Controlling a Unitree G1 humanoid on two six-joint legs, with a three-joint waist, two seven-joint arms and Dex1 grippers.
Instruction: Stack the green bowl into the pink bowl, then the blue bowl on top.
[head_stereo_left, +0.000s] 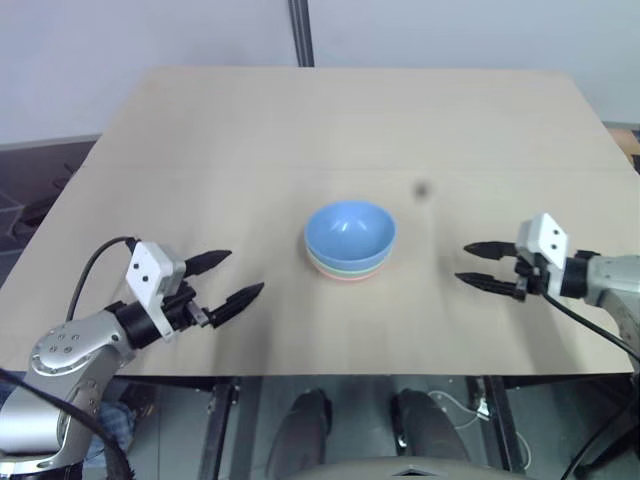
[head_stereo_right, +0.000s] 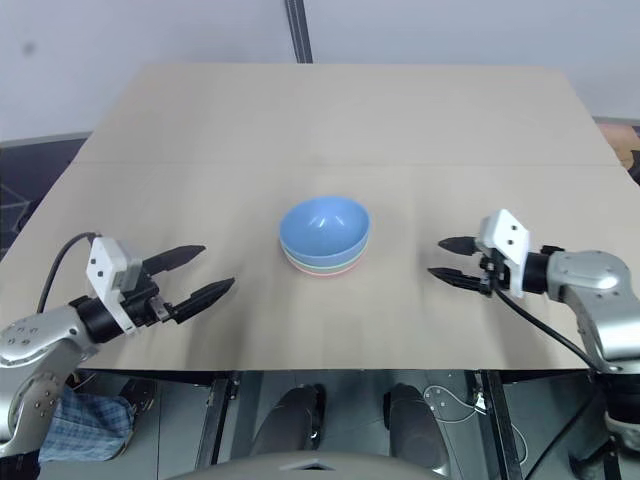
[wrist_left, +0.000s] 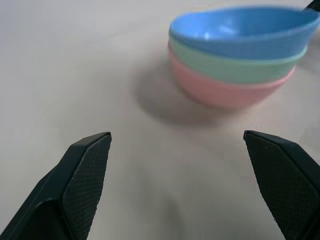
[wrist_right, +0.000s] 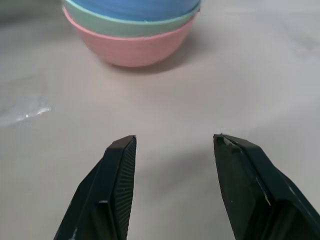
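The three bowls stand nested in one stack at the middle of the table. The blue bowl (head_stereo_left: 349, 230) sits on top, the green bowl (wrist_left: 235, 66) shows as a band under it, and the pink bowl (wrist_left: 225, 90) is at the bottom. My left gripper (head_stereo_left: 235, 276) hangs open to the left of the stack, well apart from it, with nothing between its fingers. To the right of the stack my right gripper (head_stereo_left: 474, 265) is open and empty too, pointing toward the bowls.
The pale wooden table (head_stereo_left: 350, 120) stretches far behind the stack. Its front edge (head_stereo_left: 330, 376) runs just below both grippers. A dark post (head_stereo_left: 301, 32) rises behind the far edge. A small dark spot (head_stereo_left: 421, 189) right of the bowls is a smudge on my left eye's lens.
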